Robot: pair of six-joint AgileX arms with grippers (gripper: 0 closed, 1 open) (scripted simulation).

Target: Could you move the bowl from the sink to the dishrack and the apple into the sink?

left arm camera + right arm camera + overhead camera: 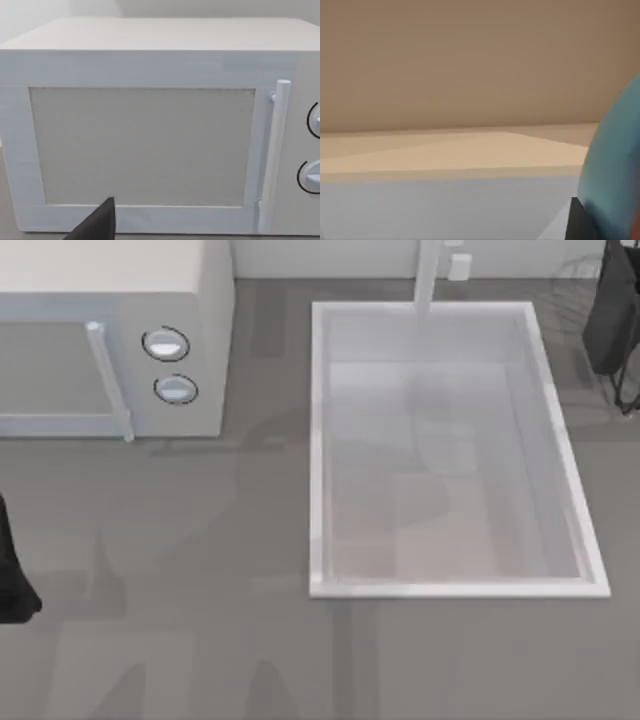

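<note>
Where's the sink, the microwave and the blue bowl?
sink (318, 440): top view, on its left rim.
microwave (150, 35): left wrist view, on its flat top.
bowl (615, 170): right wrist view, on its blue outer side.

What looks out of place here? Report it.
Nothing looks spilled or broken. The sink basin holds neither bowl nor apple. The microwave stands square with its door shut. A glossy blue curved surface, probably the bowl, sits very close to the right wrist camera, with the right arm by the dishrack.
</note>
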